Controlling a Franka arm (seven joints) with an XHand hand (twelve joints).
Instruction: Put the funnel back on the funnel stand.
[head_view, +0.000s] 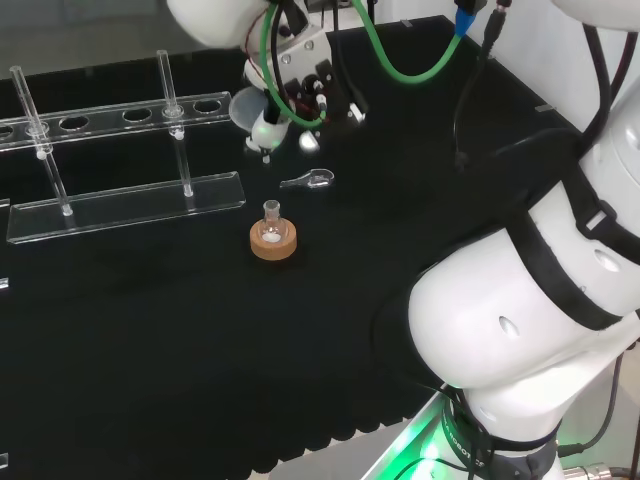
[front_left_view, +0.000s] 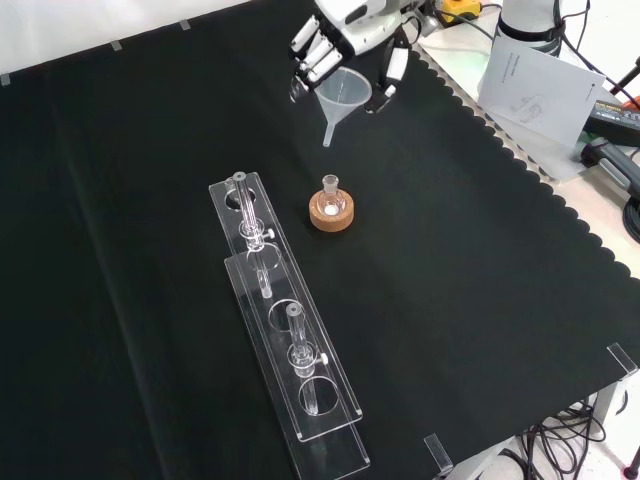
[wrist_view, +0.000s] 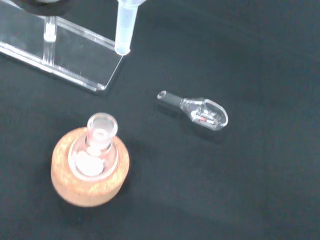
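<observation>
My hand (front_left_view: 345, 35) is shut on a clear plastic funnel (front_left_view: 343, 96), which hangs upright above the cloth with its stem pointing down. In the head view the hand (head_view: 305, 90) holds the funnel (head_view: 250, 108) just right of the end of the clear acrylic funnel stand (head_view: 130, 205). The stand's top plate (head_view: 120, 118) has a row of round holes. In the front view the stand (front_left_view: 285, 330) lies long, nearer the camera and left of the hand. In the wrist view the funnel stem (wrist_view: 125, 27) hangs by the corner of the stand's base (wrist_view: 70, 55).
A small round flask (front_left_view: 330, 195) sits on a cork ring (front_left_view: 330, 216) between the hand and the stand; the head view shows this flask (head_view: 272, 222) too. A small glass scoop (wrist_view: 197, 109) lies on the cloth beside it. Papers and cables (front_left_view: 535, 80) lie beyond the cloth's edge.
</observation>
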